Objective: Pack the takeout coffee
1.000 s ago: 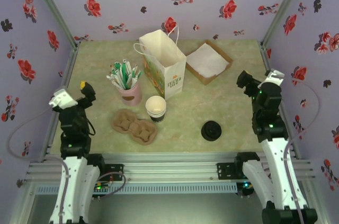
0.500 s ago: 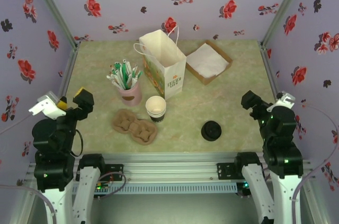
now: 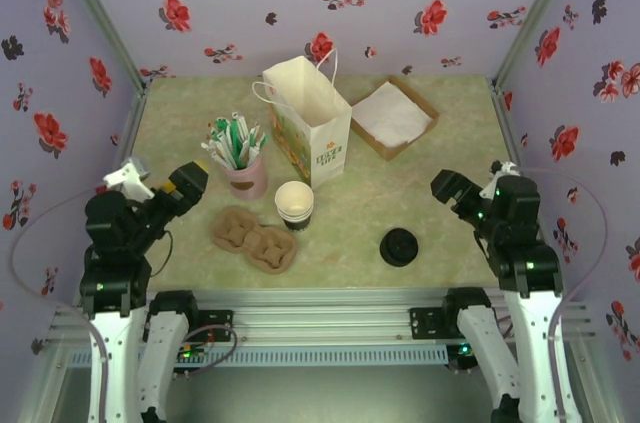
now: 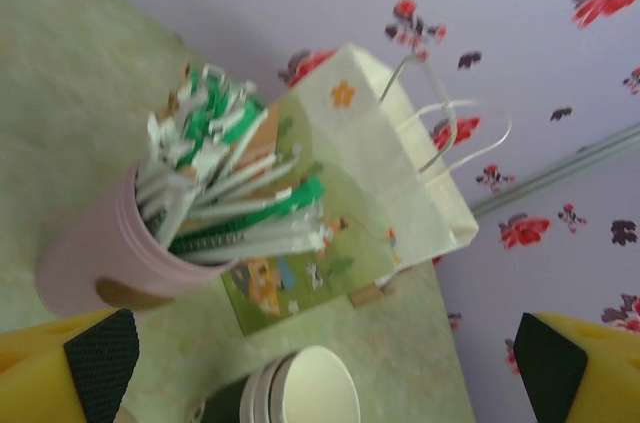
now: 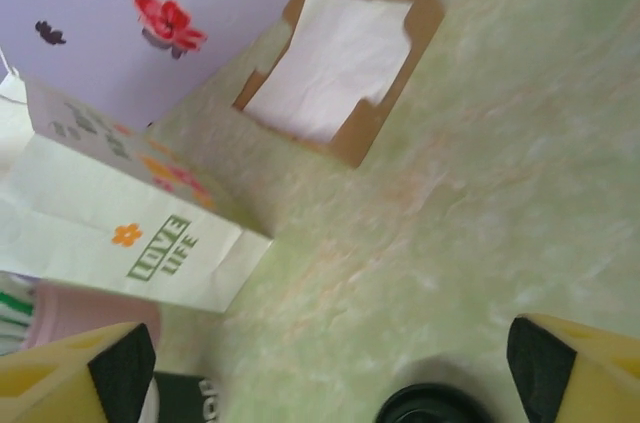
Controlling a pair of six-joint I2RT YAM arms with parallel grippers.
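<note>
Both spread: left claw (image 3: 188, 183), right claw (image 3: 447, 188); bag (image 3: 312, 133), stirrer cup (image 3: 246, 179) behind coffee cup (image 3: 294, 205).

We see a pale green marbled desk (image 3: 440, 233) walled in by lilac flowered panels. Just above the centre of the frame a white paper bag (image 3: 308, 118) stands upright with its mouth open. To its right sits a brown cardboard tray (image 3: 413, 135) holding white napkins (image 3: 388, 113). Left of the bag is a pink cup of green-and-white stirrers (image 3: 243, 175). Just below the bag stands the paper coffee cup (image 3: 294, 203), uncovered, beside the brown pulp cup carriers (image 3: 255, 239) at its lower left. The black lid (image 3: 400, 246) lies apart, lower right of centre. The left gripper (image 3: 186, 183) hangs just left of the stirrers, and the right gripper (image 3: 447, 187) hangs upper right of the lid. We see nothing held in either.
</note>
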